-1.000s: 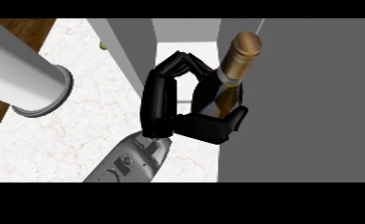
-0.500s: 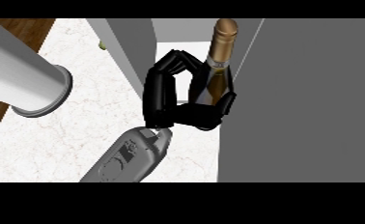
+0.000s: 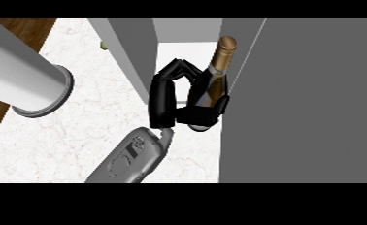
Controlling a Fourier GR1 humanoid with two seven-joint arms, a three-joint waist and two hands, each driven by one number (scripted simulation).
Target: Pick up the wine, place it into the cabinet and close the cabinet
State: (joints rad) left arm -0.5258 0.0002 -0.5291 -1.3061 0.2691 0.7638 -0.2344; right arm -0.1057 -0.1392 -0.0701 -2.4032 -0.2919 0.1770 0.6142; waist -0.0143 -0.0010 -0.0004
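Observation:
The wine bottle (image 3: pixel 215 81), dark with a gold foil neck, stands nearly upright at the mouth of the grey cabinet (image 3: pixel 136 54). My right hand (image 3: pixel 195 116) is shut on it: fingers arch round its left side and the thumb wraps its lower body, the base peeking out below. The bottle sits between the cabinet's left wall and the open door (image 3: pixel 301 103), close against the door's edge. The cabinet's pale floor (image 3: pixel 179 52) shows behind the bottle. My left hand does not show.
A thick grey cylinder (image 3: pixel 28 81) stands on the white marble counter (image 3: pixel 79 132) at the left edge. A small green thing (image 3: pixel 104 46) lies past the cabinet's left wall. Brown wood (image 3: pixel 22 30) shows at the upper left.
My right hand has carried the bottle a little leftward and deeper between the cabinet wall and the door. The bottle now stands straighter. The grip is unchanged.

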